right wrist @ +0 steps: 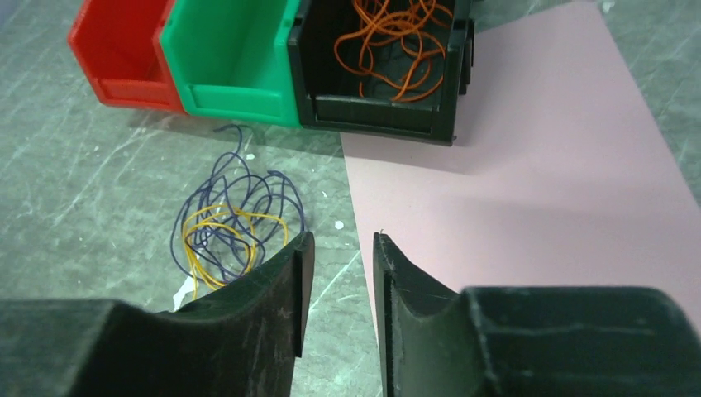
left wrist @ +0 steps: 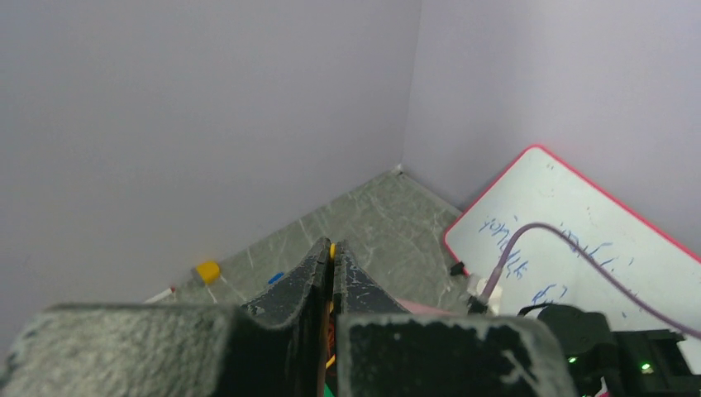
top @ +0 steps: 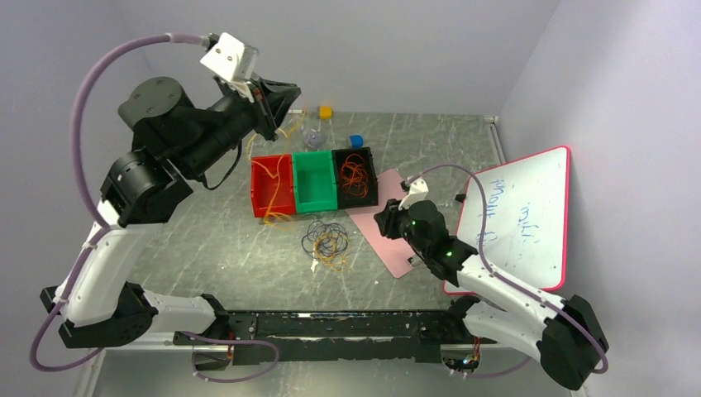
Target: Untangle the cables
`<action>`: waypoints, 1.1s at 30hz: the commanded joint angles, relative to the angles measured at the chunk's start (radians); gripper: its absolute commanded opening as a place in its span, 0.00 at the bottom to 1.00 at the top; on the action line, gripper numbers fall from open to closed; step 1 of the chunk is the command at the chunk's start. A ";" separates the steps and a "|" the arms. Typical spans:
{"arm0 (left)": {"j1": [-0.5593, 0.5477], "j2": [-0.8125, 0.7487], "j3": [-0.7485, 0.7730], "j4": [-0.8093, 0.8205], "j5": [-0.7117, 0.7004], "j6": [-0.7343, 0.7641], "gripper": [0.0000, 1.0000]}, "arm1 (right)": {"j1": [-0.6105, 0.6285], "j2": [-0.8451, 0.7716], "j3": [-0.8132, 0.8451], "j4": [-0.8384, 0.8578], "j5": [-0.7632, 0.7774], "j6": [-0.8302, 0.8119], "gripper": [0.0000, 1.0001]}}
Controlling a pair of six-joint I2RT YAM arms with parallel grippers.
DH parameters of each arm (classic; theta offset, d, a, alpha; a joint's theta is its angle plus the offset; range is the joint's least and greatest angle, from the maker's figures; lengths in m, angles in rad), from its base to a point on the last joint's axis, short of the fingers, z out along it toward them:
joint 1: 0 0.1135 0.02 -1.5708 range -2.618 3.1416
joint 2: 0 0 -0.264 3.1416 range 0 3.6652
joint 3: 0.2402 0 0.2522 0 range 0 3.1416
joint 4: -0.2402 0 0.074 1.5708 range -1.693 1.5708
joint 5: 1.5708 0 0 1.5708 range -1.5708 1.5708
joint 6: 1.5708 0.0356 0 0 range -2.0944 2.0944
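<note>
The cables lie as a small tangle [top: 327, 240] of dark purple-blue and yellow loops on the table in front of the bins, also in the right wrist view [right wrist: 231, 231]. My left gripper [top: 289, 93] is raised high over the back left, shut on a thin yellow cable [left wrist: 332, 248] that shows between its tips. Yellow strands [top: 269, 188] hang down into the red bin [top: 258, 198]. Orange cables [right wrist: 397, 37] fill the black bin [top: 372, 178]. My right gripper [right wrist: 343, 244] hovers low at the pink sheet's edge, right of the tangle, open with nothing between its fingers.
A green bin [top: 314, 198] stands between the red and black ones. A pink sheet [top: 393, 248] lies under my right gripper. A red-rimmed whiteboard [top: 521, 215] leans at the right. A yellow block [top: 326, 112] and a blue block [top: 356, 141] sit near the back wall.
</note>
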 commanded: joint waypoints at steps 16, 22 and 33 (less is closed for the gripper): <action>0.259 0.064 -0.289 0.110 0.185 -0.091 0.07 | -0.006 -0.159 0.110 -0.177 0.045 -0.002 0.44; 0.346 0.121 -0.362 0.169 0.286 -0.108 0.07 | -0.006 -0.149 0.087 -0.163 0.033 0.027 0.44; 0.399 0.212 -0.309 0.205 0.271 -0.072 0.07 | -0.006 -0.146 0.063 -0.143 0.018 0.044 0.45</action>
